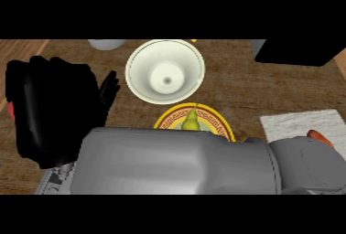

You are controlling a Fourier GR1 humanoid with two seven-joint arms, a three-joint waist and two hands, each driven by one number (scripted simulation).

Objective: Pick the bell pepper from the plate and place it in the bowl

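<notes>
A white bowl [165,68] stands on the wooden counter at the upper middle. Just below it lies a yellow plate [216,119] with a patterned rim. On the plate sits a yellow-green bell pepper [191,120], its tip pointing toward the bowl. A broad grey forearm [175,160] covers the pepper's lower part and the near half of the plate. My right hand [54,114] fills the left side as a large black shape, its fingers [109,91] curled. It is to the left of the bowl and plate and holds nothing. My left hand does not show.
A white cloth [304,124] lies at the right with an orange-red item [320,136] at its near edge. A black box [297,52] sits at the top right, a pale container [106,44] at the top left. Something red [11,110] peeks out behind the right hand.
</notes>
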